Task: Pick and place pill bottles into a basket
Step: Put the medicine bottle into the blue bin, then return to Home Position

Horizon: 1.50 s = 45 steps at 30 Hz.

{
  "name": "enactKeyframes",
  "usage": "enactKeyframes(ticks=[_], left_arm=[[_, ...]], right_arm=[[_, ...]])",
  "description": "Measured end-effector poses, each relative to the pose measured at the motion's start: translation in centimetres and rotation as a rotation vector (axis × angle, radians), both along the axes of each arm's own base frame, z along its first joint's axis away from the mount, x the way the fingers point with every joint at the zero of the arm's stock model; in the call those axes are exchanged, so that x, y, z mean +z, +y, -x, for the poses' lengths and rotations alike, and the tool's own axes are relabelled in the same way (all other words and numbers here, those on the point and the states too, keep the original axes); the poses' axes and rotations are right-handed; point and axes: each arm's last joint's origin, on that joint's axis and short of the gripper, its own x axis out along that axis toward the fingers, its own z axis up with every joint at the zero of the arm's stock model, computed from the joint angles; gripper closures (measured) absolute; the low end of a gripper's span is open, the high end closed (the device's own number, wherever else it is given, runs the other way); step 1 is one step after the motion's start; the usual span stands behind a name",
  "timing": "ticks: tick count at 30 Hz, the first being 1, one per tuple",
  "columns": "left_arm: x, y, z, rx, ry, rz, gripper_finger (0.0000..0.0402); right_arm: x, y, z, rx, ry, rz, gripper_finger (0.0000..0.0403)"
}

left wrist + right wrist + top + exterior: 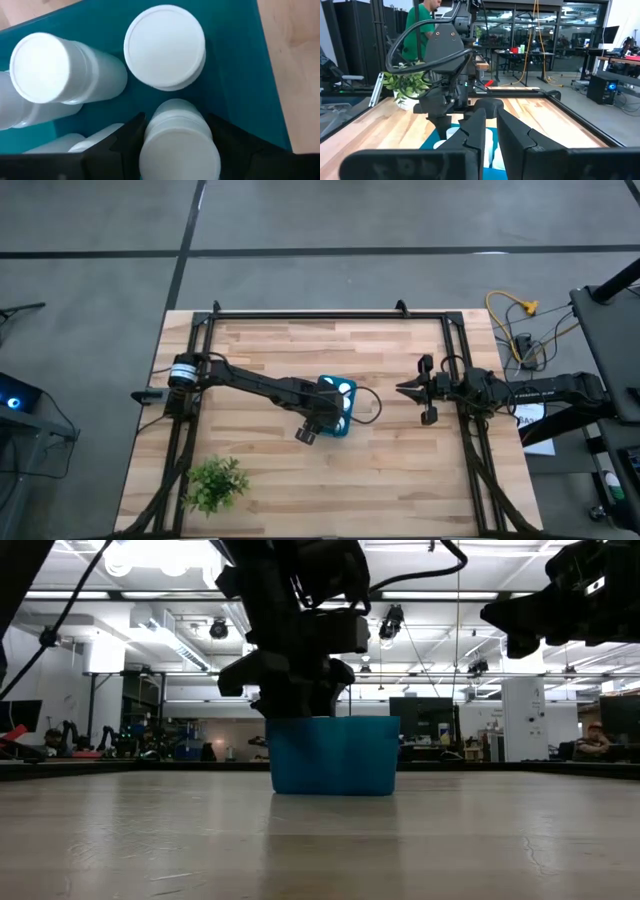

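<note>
Left gripper [318, 423] sits over the basket [347, 409] at centre of high view, hiding most of its inside; fingers pinch one pill bottle [177, 145] down in the basket. Approx 4–5 bottles visible inside, some cut off. Right gripper [410, 390], centre-right, fingers pressed together, empty. One plant [215, 484] lower left.

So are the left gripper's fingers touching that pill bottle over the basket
Touching. The left wrist view shows the left gripper with both dark fingers pressed against the sides of the pill bottle, inside the basket.
</note>
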Motion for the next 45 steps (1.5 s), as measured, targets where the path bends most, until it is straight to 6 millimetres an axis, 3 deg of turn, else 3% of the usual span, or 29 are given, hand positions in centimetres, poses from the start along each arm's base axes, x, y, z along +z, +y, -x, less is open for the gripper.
enactKeyframes(ticks=[19, 30, 39, 45], left_arm=[[0.5, 0.2, 0.2, 0.058, 0.021, 0.011, 0.0227], [0.8, 0.2, 0.2, 0.081, 0.011, 0.022, 0.016], [1.1, 0.1, 0.2, 0.103, 0.003, 0.034, 0.0155], [2.9, -0.1, 0.7, 0.092, -0.041, 0.052, 0.0155]], right_arm=[[0.0, 0.0, 0.0, -0.001, 0.001, 0.0, 0.0364], [0.0, 0.0, 0.0, -0.001, 0.001, 0.0, 0.0364], [0.0, 0.0, 0.0, -0.001, 0.001, 0.001, 0.0364], [0.0, 0.0, 0.0, -0.001, 0.001, 0.001, 0.0364]])
